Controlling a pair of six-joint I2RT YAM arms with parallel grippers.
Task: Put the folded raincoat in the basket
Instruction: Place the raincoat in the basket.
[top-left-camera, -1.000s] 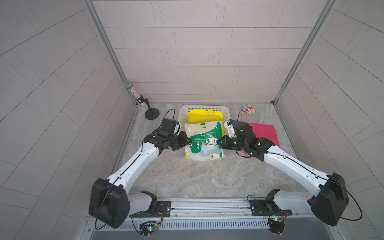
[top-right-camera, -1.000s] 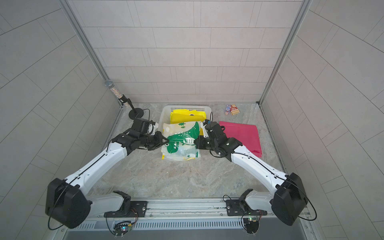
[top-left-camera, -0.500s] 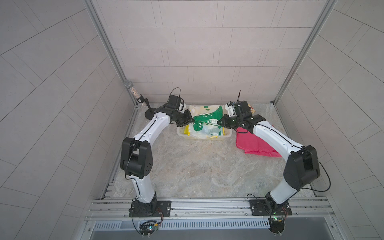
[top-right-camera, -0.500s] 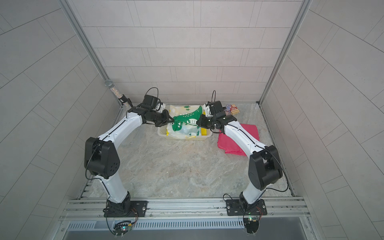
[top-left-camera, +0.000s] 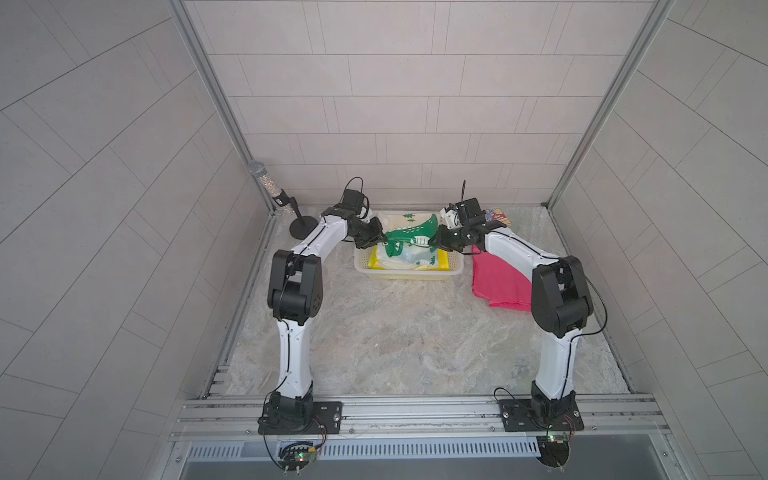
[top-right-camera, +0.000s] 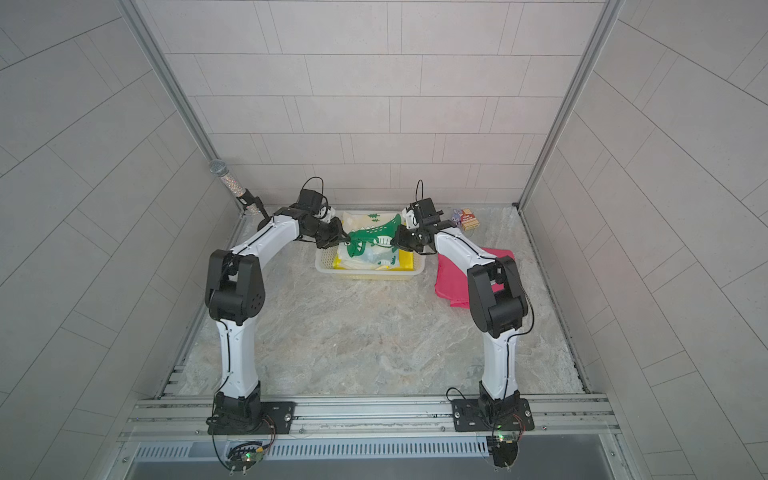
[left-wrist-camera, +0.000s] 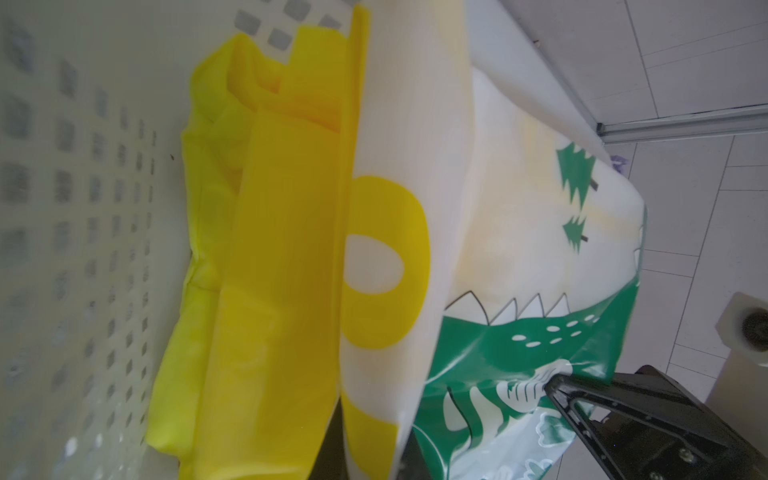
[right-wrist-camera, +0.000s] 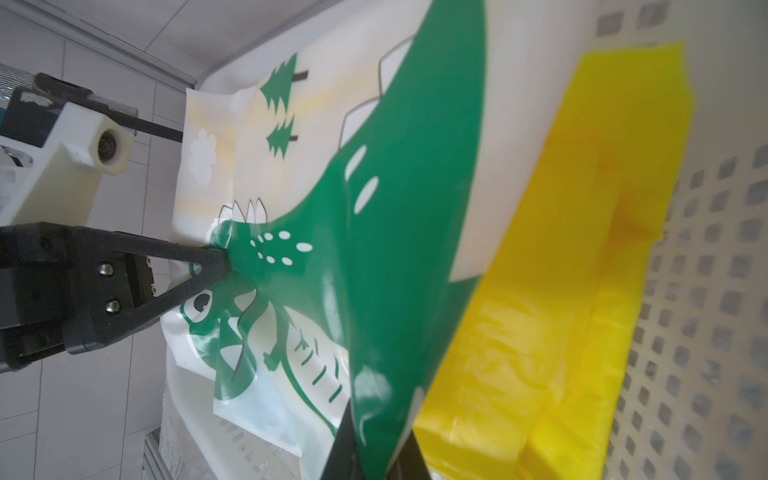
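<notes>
**Ana:** Left pincer (top-left-camera: 384, 241) first. Is it holding anything?

**Me:** Yes. It is clenched on the left edge of the raincoat (top-left-camera: 409, 237), the pale one with the green dinosaur print. The right wrist view shows its tips pinching the green part.

**Ana:** Where is the raincoat itself?

**Me:** It is strung between my two pincers, right over the basket (top-left-camera: 407, 277). The gripped upper part hangs taut above the rim. The lower part sags down inside the walls, towards a yellow folded sheet (top-left-camera: 445, 261) that lies on the bottom. I cannot tell whether the two touch.

**Ana:** And the right side?

**Me:** The right pincer (top-left-camera: 432, 242) is clamped on the opposite edge. The left wrist view shows its tips closed on the green print.

**Ana:** So how far along are you?

**Me:** Nearly there, I judge. The coat is over the basket and partly in it, so the carrying is done. What is left is to lower both sides, let go and draw my arms clear. The film looks slick and springy, so it may unfold or drape over the rim once I release it.

**Ana:** Anything further right?

**Me:** A pink cloth (top-left-camera: 496, 278) on the table just beside the basket, under my right arm. It is no part of this job.
</notes>
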